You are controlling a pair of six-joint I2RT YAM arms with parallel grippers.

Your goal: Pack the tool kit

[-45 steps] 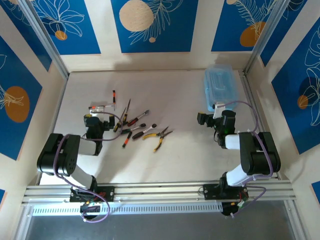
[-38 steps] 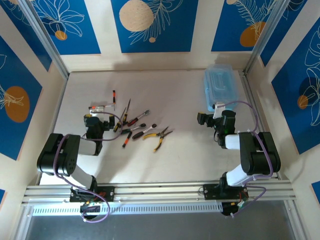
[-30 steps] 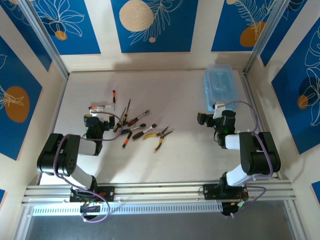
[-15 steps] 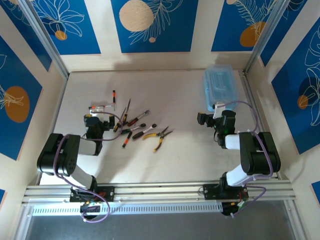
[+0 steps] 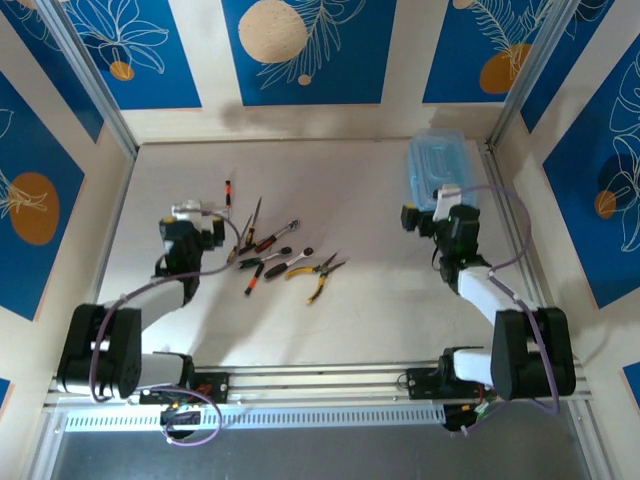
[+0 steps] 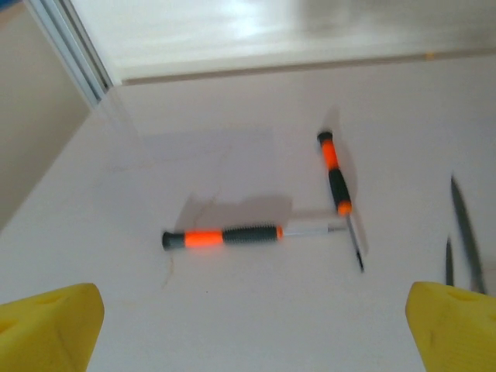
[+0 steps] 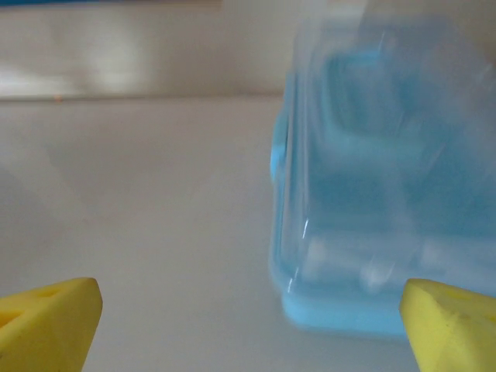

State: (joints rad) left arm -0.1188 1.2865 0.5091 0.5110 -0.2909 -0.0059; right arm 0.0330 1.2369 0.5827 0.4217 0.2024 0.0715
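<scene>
The case (image 7: pixel 364 194) is noted as glossy, translucent light-blue plastic, clear on top. The table (image 5: pixel 360 320) beneath it is recorded as matt and smooth. On one screwdriver (image 6: pixel 232 235), a matt black-and-orange handle and a bright metal shaft are observed.

Twin black-and-white arms, yellow-tipped.
The left arm (image 5: pixel 165 292) and right arm (image 5: pixel 485 290) share one build: bulky black joint housings, smooth white links between them, and a thin purple cable (image 5: pixel 516 222) looping alongside. Each wrist carries a small pale block. In the wrist views, the left gripper (image 6: pixel 249 325) and right gripper (image 7: pixel 249 322) show blunt yellow fingertips (image 6: pixel 54 322) at 7 and 5 o'clock, matte, with rounded corners.
</scene>
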